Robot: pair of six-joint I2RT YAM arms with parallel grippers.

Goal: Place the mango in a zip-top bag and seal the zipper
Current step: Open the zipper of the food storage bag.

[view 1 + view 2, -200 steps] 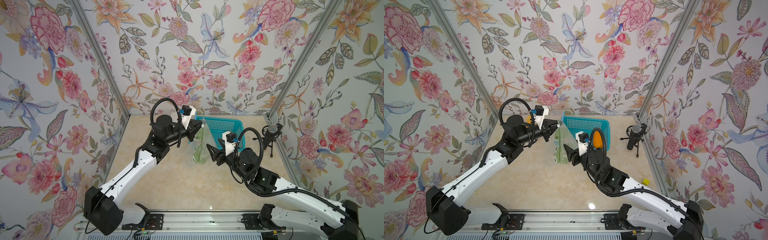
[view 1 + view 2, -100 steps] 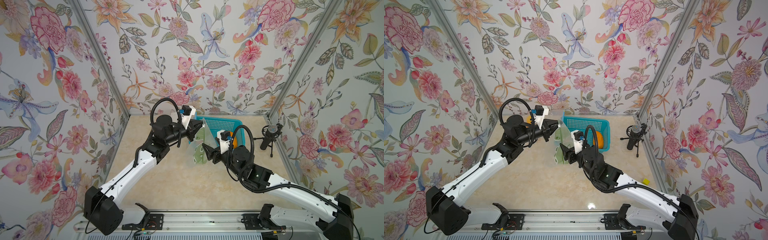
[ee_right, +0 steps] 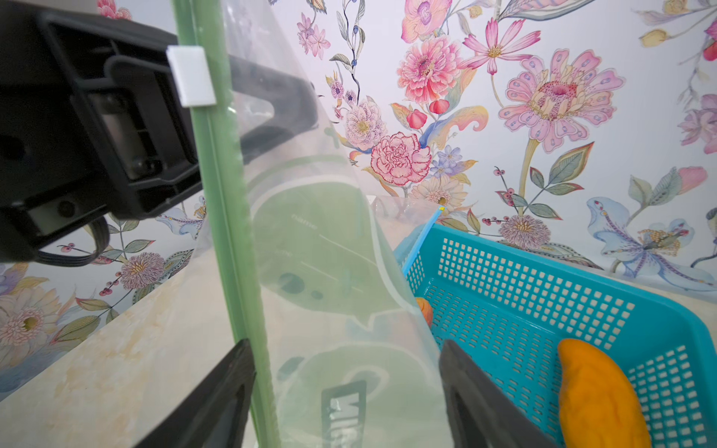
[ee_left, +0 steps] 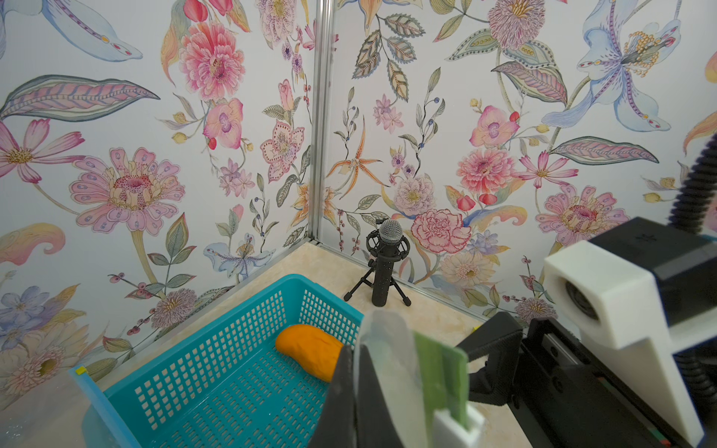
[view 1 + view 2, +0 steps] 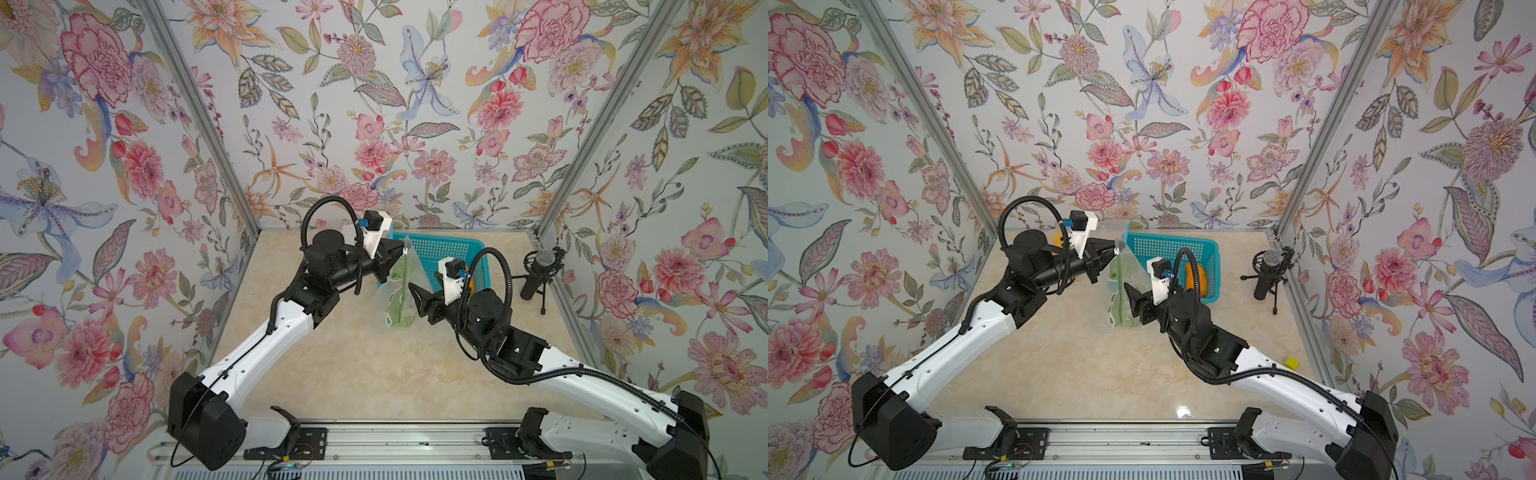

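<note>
Between the spread fingers of the right claw (image 3: 345,349): the lower part of a clear plastic zip-top bag (image 3: 329,240) with green print, hanging upright. Along its edge, a green zipper strip (image 3: 225,194) with a white slider (image 3: 192,75), just inside one finger; cannot tell whether touching. Wide open, gripping nothing. At the bag's top corner, the left claw (image 5: 400,252), pinched shut on the film. Just beyond the right claw, an elongated orange mango (image 3: 597,391), lying in a teal perforated plastic basket (image 3: 543,279) on the beige marble-look table (image 5: 374,365), apart from both claws.
</note>
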